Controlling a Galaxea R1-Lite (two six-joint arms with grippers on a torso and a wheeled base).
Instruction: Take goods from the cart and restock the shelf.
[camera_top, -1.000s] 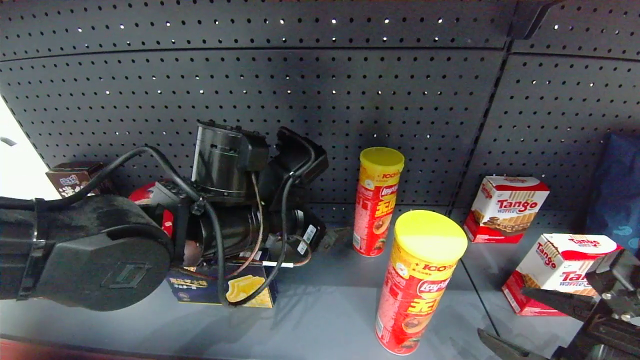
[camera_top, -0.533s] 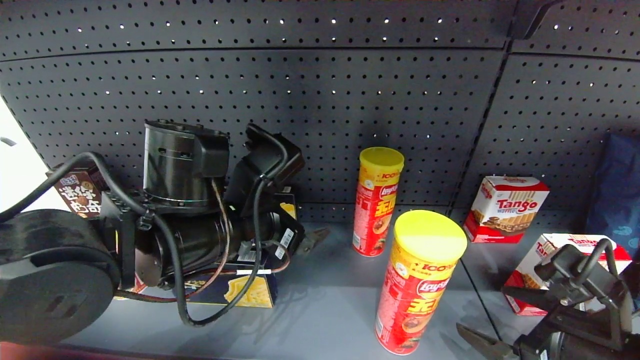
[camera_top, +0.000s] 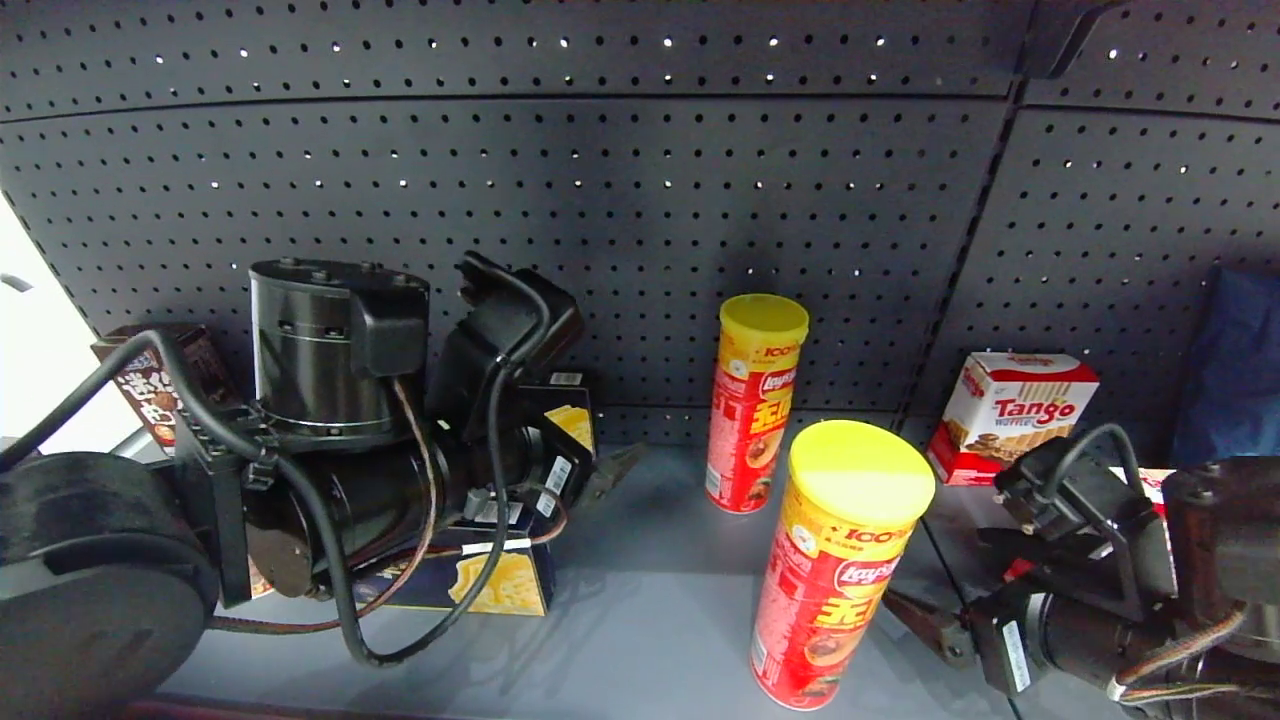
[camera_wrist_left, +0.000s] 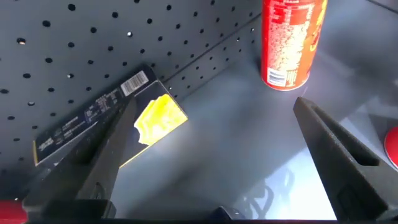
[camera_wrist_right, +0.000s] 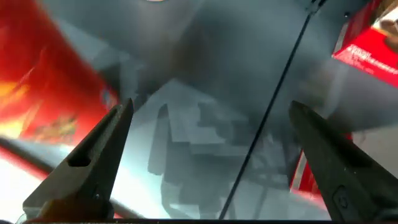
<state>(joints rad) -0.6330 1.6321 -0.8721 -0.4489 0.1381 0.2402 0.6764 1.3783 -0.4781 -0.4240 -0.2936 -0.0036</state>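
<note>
A dark blue snack box (camera_top: 565, 412) (camera_wrist_left: 106, 115) stands against the pegboard back panel of the shelf (camera_top: 640, 610). My left gripper (camera_top: 605, 470) (camera_wrist_left: 216, 106) is open just in front of it with nothing between its fingers. A second dark blue box (camera_top: 490, 585) lies under the left arm. Two red chip cans with yellow lids stand upright, one at the back (camera_top: 757, 400) (camera_wrist_left: 289, 40) and one at the front (camera_top: 840, 560) (camera_wrist_right: 43, 93). My right gripper (camera_top: 950, 585) (camera_wrist_right: 211, 109) is open and empty, low on the shelf just right of the front can.
A red and white wafer box (camera_top: 1015, 412) (camera_wrist_right: 373, 37) stands at the back right; another one is mostly hidden behind the right arm. A brown box (camera_top: 160, 385) sits far left, a blue bag (camera_top: 1235, 370) far right. A vertical shelf divider (camera_top: 960, 280) runs between the cans and the wafer boxes.
The left arm has drawn back to the left, uncovering the blue box at the back panel. The right arm has come in from the lower right toward the front can.
</note>
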